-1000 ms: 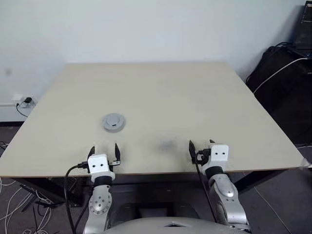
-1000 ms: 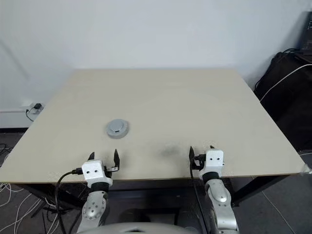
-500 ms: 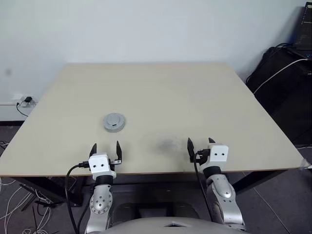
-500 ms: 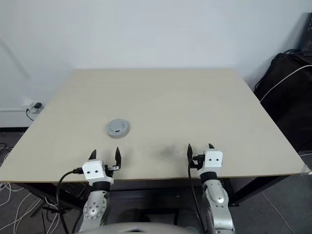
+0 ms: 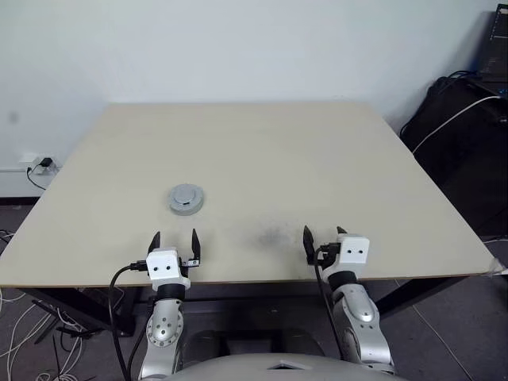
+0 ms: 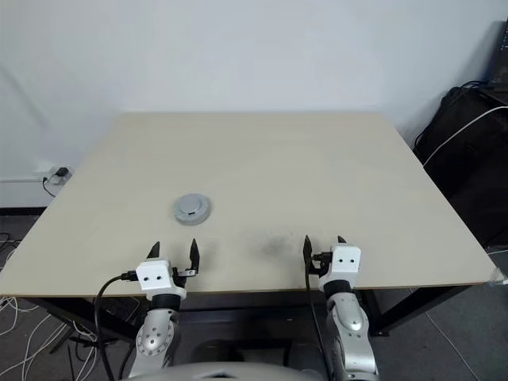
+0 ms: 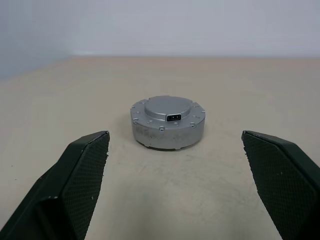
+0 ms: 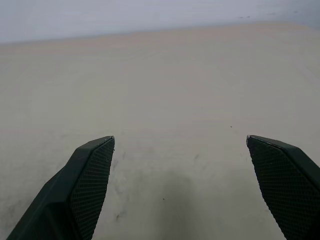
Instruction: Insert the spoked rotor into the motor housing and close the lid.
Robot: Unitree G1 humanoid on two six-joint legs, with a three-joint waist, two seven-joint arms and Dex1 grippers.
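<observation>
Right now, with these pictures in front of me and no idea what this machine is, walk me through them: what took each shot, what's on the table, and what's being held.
This is a humanoid robot with two arms, each ending in a two-fingered black gripper. The two wide pictures come from cameras in its head, looking down over a beige table. The left gripper and right gripper hover at the near edge, both open and holding nothing. The two close-ups come from cameras on the wrists, looking out between the fingers. The left wrist picture shows the one item on the table: a round grey metal motor unit, its lid on top, lying ahead of the left gripper.
</observation>
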